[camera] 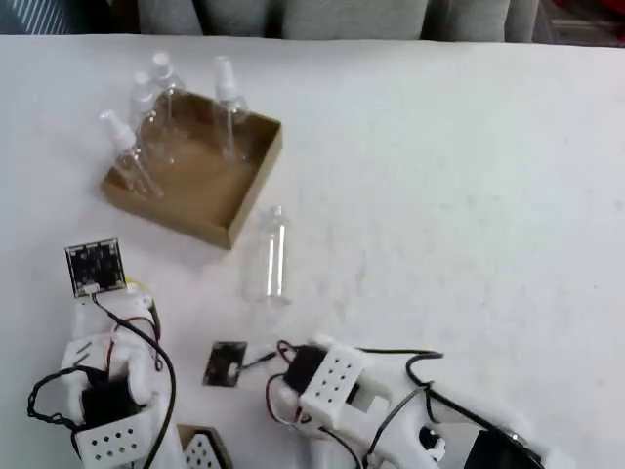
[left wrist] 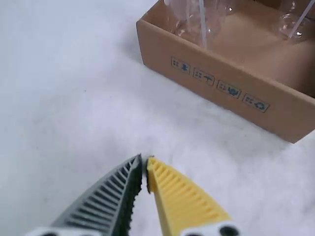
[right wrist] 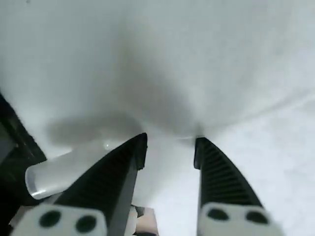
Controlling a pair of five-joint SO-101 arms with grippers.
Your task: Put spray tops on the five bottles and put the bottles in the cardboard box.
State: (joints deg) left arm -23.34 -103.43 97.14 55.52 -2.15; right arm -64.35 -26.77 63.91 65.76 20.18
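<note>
The cardboard box [camera: 210,191] sits at the table's far left and holds several upright clear bottles with white spray tops [camera: 227,103]. One more clear bottle [camera: 269,256] lies on its side on the table just in front of the box. My left gripper [left wrist: 144,161] is shut, its grey and yellow fingertips touching with nothing between them, a short way from the box's printed side wall [left wrist: 221,91]. My right gripper [right wrist: 171,146] is open just above the bare table. A translucent cylinder [right wrist: 61,172] lies beside one of its black fingers; I cannot tell what it is.
Both arms' bases [camera: 332,391] crowd the near edge, with loose cables. A black patterned square [camera: 95,266] and a small dark board [camera: 227,363] are the camera boards on the two arms' wrists. The white table [camera: 459,195] stretches to the right of the box.
</note>
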